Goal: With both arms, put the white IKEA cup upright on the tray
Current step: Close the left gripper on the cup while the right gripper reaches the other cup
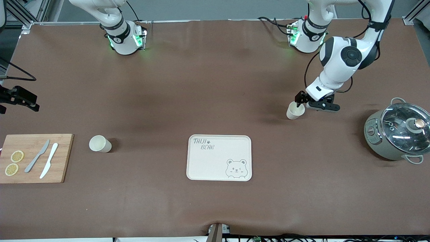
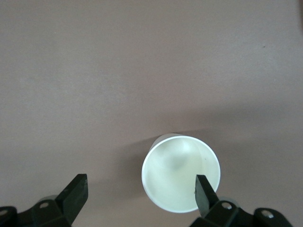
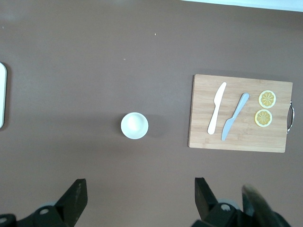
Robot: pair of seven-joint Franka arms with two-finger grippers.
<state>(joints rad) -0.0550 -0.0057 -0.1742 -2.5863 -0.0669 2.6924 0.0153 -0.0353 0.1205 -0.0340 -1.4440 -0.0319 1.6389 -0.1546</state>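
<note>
Lowering left gripper [image 2: 140, 190], jaws spread, one finger [image 2: 204, 190] above rim of white cup [image 1: 295, 110] for rim pinch. Cup upright, farther than tray [image 1: 219, 157]. Right gripper [image 3: 139, 195] open, high over table.

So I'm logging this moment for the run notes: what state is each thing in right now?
Left gripper: open, still above the cup by the left arm.
Cup by the left arm: upright on the table, not lifted.
Right gripper: open, high over the table, holding nothing.
Cup near the cutting board: upright, untouched.
Tray: bare.
Pot: glass lid on.
Cutting board: carries two knives and two lemon slices.
</note>
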